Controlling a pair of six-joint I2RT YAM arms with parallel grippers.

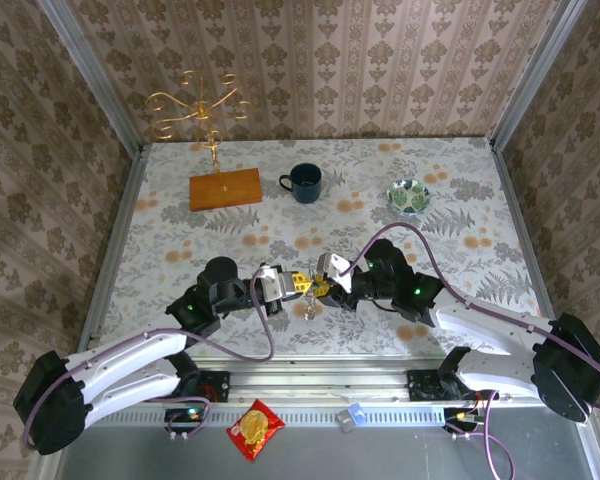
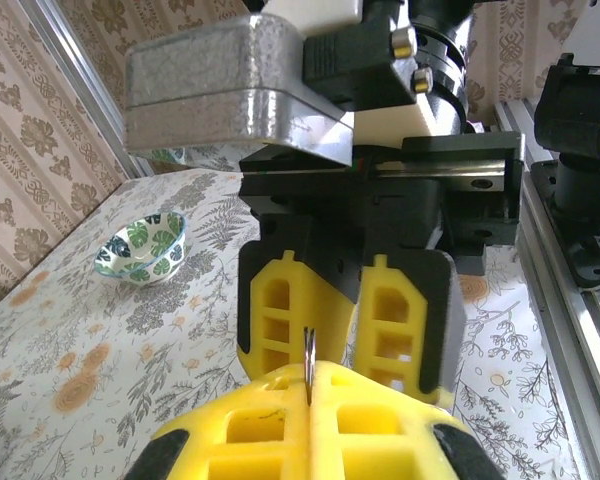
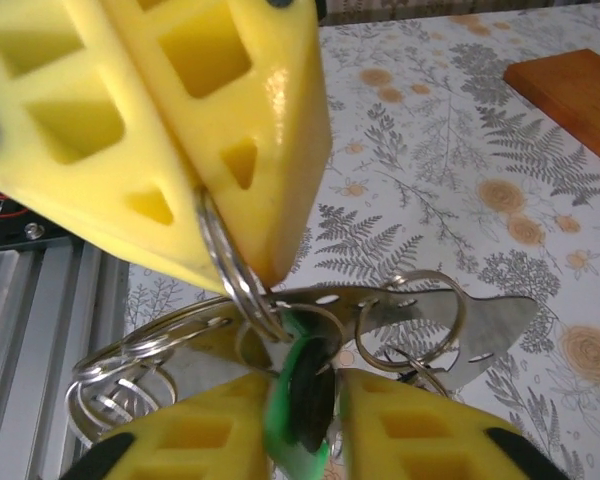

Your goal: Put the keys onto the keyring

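Note:
Both grippers meet above the table's near middle. My left gripper [image 1: 296, 283] [image 2: 308, 378] is shut on the keyring [image 2: 307, 362], a thin metal ring seen edge-on between its yellow fingers. In the right wrist view that keyring [image 3: 230, 265] pokes out of the left gripper [image 3: 242, 262] at the top. A key with a green head [image 3: 298, 400] sits between the yellow fingers of my right gripper [image 3: 305, 425] [image 1: 325, 286], which are still closing on it. More rings [image 3: 115, 380] and a flat metal plate [image 3: 470, 320] hang linked around it. The bunch [image 1: 310, 306] dangles below the grippers.
A gold wire stand on a wooden base [image 1: 225, 188] is at the back left, a dark blue mug [image 1: 304, 182] at the back middle, a green-patterned bowl [image 1: 408, 196] at the back right. A red snack packet [image 1: 255, 430] lies below the front rail.

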